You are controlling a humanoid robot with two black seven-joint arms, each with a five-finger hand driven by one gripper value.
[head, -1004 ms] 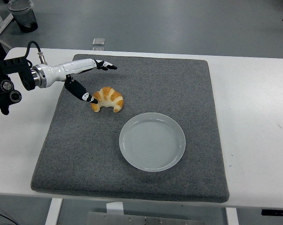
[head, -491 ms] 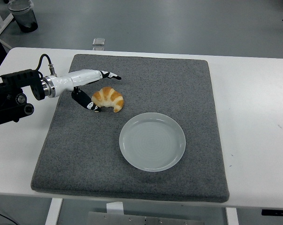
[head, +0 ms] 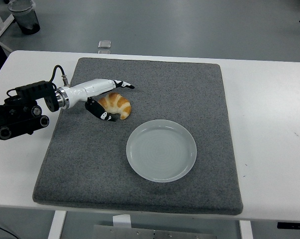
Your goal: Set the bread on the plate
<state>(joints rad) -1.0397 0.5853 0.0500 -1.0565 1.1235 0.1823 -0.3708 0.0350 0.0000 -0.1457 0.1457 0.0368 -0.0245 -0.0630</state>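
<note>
A golden croissant (head: 117, 105) lies on the grey mat (head: 140, 169), up and left of a pale empty plate (head: 161, 150). My left hand (head: 112, 99) reaches in from the left and brackets the croissant. Its long fingers (head: 121, 84) stretch over the far side, and the thumb (head: 104, 115) curls under the near-left end. The fingers look spread around the bread rather than clamped on it, and it still rests on the mat. My right arm does not show.
The mat covers most of the white table (head: 269, 129). A dark bin (head: 24, 15) stands on the floor at the top left. A small grey object (head: 105, 44) lies on the floor just beyond the table's far edge.
My left arm has pushed in to the right. The fingers now reach over the croissant's far side and the thumb has slid under its near end. The croissant has not moved.
</note>
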